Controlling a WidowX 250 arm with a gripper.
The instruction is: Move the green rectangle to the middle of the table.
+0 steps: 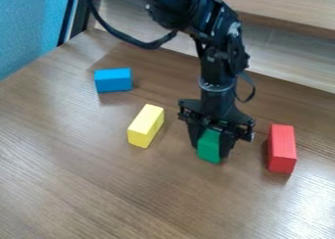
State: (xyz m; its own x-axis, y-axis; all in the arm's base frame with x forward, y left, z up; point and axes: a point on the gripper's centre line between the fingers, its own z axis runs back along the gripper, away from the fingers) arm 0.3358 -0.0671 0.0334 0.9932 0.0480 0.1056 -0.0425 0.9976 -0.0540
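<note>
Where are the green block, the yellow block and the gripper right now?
Green block (208, 146): camera view, on its face between the gripper's fingers.
Yellow block (145, 126): camera view, on its long upper face.
Gripper (211, 149): camera view, midway between its fingertips, at the green block.

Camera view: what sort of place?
Likely a lab or office tabletop set up for robot tests: a wood-grain table, a blue fabric-like panel behind it, and plain colored blocks, such as the yellow one, around the arm.
</note>
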